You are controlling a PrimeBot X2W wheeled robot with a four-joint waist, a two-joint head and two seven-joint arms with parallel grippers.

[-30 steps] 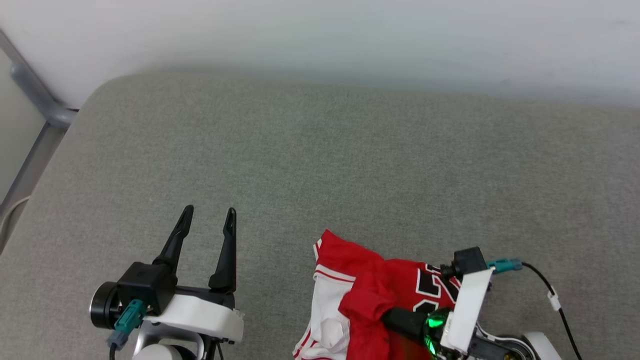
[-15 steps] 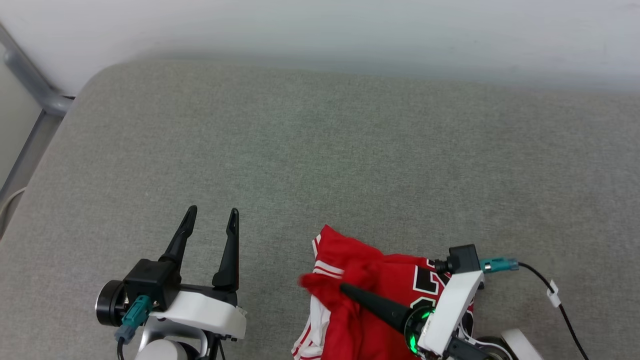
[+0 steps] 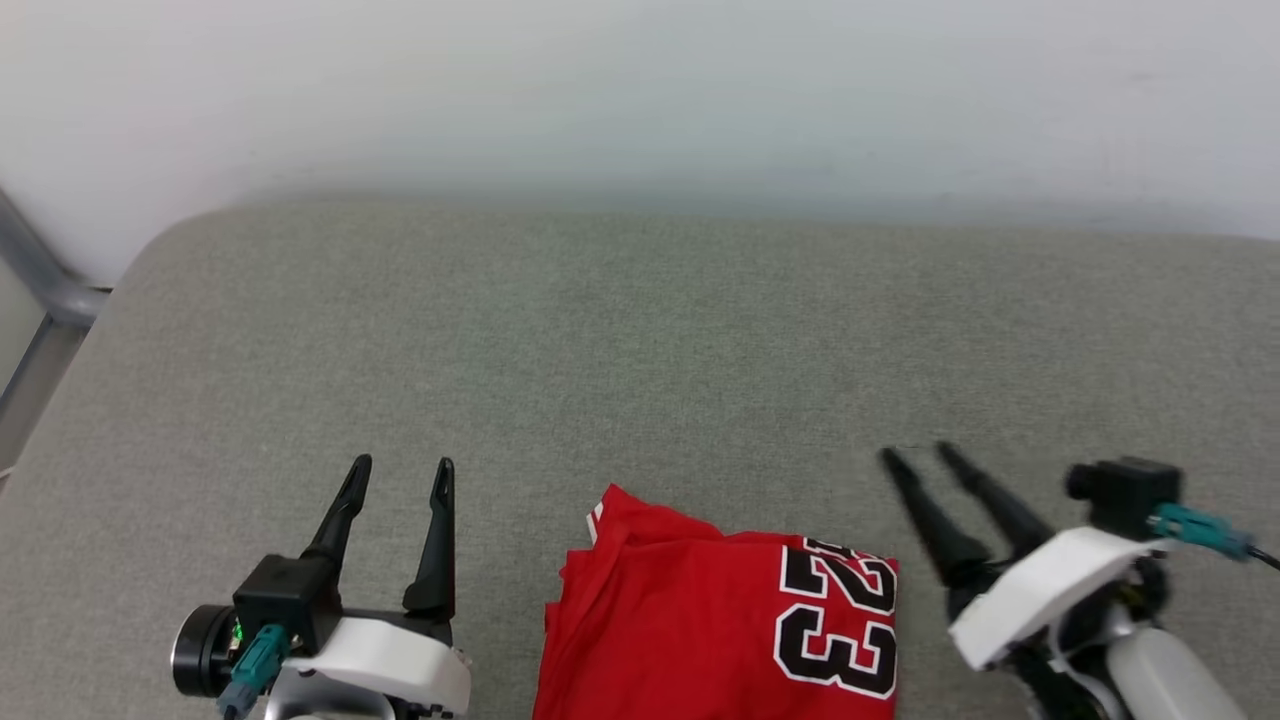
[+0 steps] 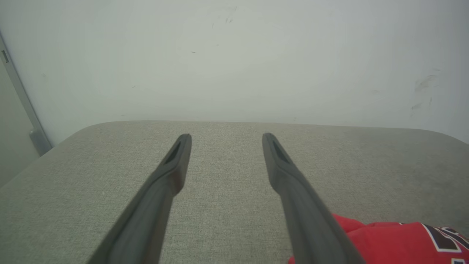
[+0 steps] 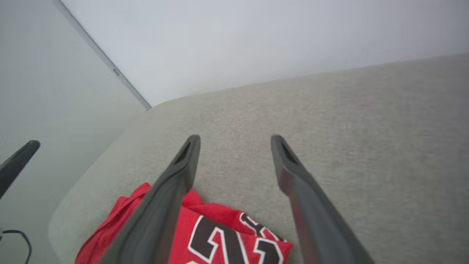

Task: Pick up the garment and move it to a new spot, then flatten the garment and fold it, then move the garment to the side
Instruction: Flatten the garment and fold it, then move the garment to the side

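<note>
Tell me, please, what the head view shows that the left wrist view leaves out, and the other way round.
The head view adds the right tool, open and apart from the garment on its right side, and the number 23 whole. The left wrist view adds dark scuffs on the wall. Both give the open left tool, red cloth of the garment, the grey cushion and the metal post at its left.
</note>
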